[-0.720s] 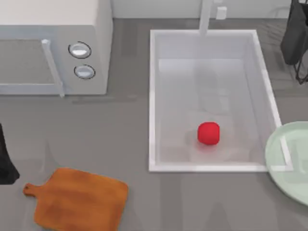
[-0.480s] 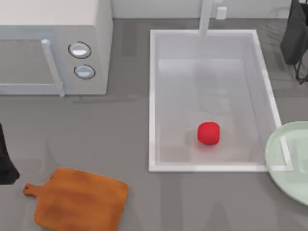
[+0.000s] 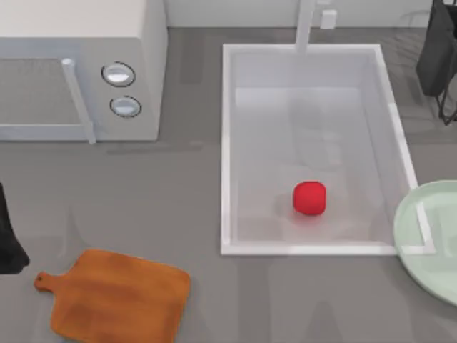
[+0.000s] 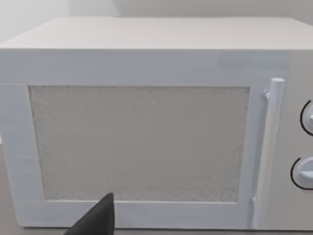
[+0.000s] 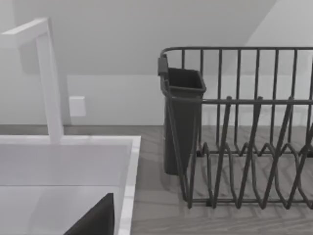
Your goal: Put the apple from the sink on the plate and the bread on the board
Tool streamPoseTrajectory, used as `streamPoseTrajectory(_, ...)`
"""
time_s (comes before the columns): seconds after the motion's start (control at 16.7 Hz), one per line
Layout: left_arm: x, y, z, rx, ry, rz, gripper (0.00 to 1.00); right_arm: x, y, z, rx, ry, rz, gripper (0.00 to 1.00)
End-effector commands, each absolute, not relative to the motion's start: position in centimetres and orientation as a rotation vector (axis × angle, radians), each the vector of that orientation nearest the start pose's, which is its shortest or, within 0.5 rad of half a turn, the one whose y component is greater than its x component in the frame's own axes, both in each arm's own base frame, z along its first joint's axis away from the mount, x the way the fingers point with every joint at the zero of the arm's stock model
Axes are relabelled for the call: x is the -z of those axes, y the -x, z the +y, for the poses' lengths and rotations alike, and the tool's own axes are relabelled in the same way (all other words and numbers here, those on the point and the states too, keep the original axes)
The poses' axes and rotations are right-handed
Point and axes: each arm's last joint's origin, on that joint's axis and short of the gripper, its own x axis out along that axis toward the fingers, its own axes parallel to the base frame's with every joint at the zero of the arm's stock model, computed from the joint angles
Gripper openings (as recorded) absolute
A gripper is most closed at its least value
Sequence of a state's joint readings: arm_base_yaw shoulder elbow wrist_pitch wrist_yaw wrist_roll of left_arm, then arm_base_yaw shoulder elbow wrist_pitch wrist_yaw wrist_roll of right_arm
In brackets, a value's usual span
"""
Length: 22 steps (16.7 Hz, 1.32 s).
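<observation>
The red apple [image 3: 310, 198] rests on the pale floor of the white sink [image 3: 227, 143], toward its front. At the table's right edge, by the sink's front right corner, lies the mint-green plate [image 3: 428, 264]. The wooden board [image 3: 118, 296] lies front left with nothing on it. The bread is out of view. My left arm [image 3: 8, 239] is parked at the left edge, just left of the board. A dark part of the left gripper [image 4: 95, 220] faces the microwave door. A dark part of the right gripper [image 5: 95, 218] hangs over the sink's rim [image 5: 128, 186].
A white microwave [image 3: 78, 64] with a shut door [image 4: 146, 137] stands back left. The white faucet [image 3: 305, 25] rises at the sink's back rim. A dark wire dish rack [image 3: 437, 57] with a cutlery cup [image 5: 182, 122] stands back right. Bare grey tabletop lies between board and sink.
</observation>
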<state>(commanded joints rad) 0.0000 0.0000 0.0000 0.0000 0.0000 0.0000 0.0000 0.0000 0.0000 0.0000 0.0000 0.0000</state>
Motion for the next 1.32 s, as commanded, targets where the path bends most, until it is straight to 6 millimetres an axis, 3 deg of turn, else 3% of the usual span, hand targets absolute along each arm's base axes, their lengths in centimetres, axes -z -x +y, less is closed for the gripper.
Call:
streamPoseTrajectory(0.84,-16.0,-10.6,-0.1,0.0,0.0,0.0,1.0,-16.4,-10.6,-0.1,-0.005,-0.006,0.022,1.0)
streamPoseTrajectory(1.08,-16.0,-10.6,-0.1,0.0,0.0,0.0,1.0,-18.8,-11.2,0.3,-0.035,-0.043,0.151,1.0)
streamPoseTrajectory(1.32,-16.0,-10.6,-0.1,0.0,0.0,0.0,1.0,-22.9,-13.7,1.3,-0.076,-0.095,0.365,1.0)
